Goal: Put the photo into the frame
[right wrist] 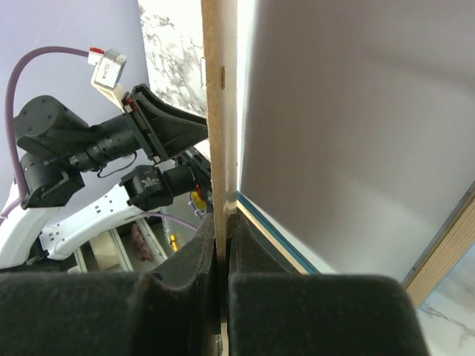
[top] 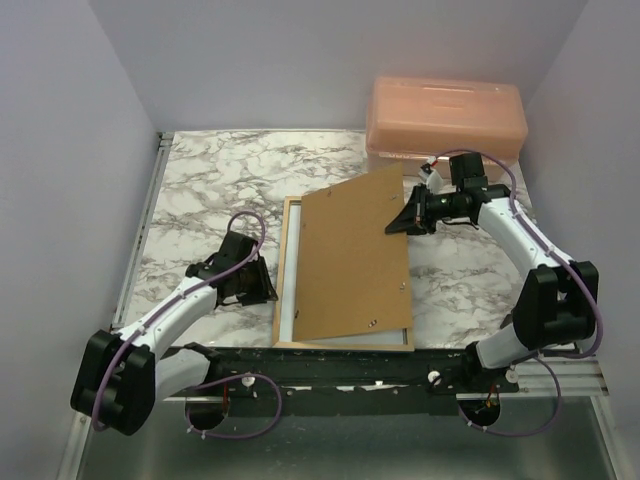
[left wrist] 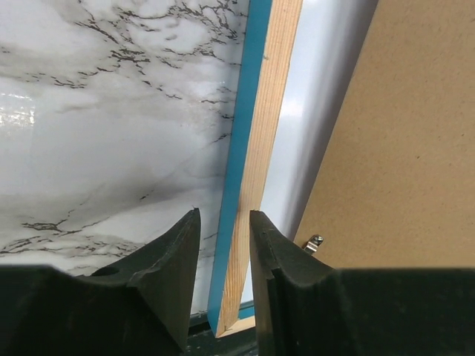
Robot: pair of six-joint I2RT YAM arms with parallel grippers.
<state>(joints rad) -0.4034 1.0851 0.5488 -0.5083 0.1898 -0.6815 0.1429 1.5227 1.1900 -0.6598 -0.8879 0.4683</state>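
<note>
The frame [top: 281,270] lies face down on the marble table, pale wood back up, its blue edge [left wrist: 239,148] showing in the left wrist view. My left gripper [left wrist: 224,213] is open, one finger on each side of the frame's left rail near its near corner. A brown hardboard backing sheet [top: 350,260] rests askew over the frame, its far right corner raised. My right gripper [top: 402,222] is shut on the board's right side, well nearer than that corner, the board's edge [right wrist: 220,111] pinched between the pads. A pale sheet [left wrist: 312,111] lies inside the frame; I cannot tell whether it is the photo.
A peach plastic box [top: 445,115] stands at the back right, just behind the right arm. A small metal clip [left wrist: 313,242] sticks out of the backing sheet near the left gripper. The black base rail [top: 350,365] runs right along the frame's near side.
</note>
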